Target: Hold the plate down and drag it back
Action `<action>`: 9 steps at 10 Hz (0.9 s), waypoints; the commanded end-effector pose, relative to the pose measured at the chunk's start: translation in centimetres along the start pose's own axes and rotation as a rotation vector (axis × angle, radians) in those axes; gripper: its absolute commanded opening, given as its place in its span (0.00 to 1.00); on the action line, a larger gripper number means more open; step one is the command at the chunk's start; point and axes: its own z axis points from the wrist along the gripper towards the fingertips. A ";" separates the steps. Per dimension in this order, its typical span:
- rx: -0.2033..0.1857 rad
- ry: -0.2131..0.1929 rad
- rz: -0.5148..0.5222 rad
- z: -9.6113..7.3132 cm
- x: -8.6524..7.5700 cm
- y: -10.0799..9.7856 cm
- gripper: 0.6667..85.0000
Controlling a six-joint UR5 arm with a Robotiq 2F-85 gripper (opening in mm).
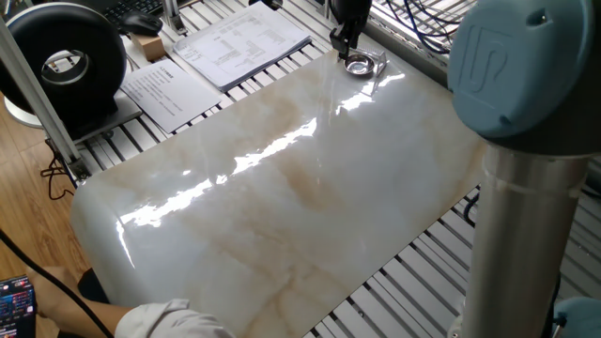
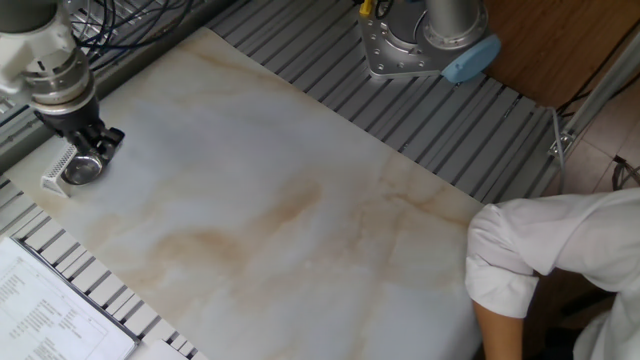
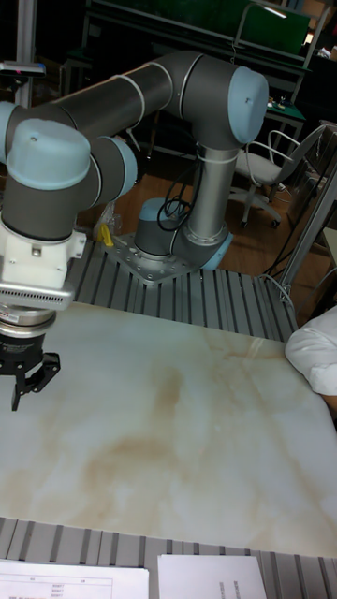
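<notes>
The plate (image 2: 80,170) is a small shiny silver dish at the far corner of the marble slab, also seen in one fixed view as the plate (image 1: 358,66). My gripper (image 2: 97,148) points straight down over the plate's rim, its dark fingers a little apart with nothing between them. From these views I cannot tell whether the tips touch the plate. In one fixed view the gripper (image 1: 345,41) hangs just behind the plate. The tall fixed view shows the gripper (image 3: 30,382) at the left edge, with the plate out of view.
A white perforated piece (image 2: 57,165) lies against the plate. The glossy marble slab (image 2: 300,210) covers the slatted table. Printed papers (image 1: 246,42) and a black round device (image 1: 66,61) lie beyond its edge. A person's white sleeve (image 2: 540,260) rests at the slab's corner.
</notes>
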 end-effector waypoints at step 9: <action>0.036 -0.066 0.032 4.0 -0.8 -1.3 0.41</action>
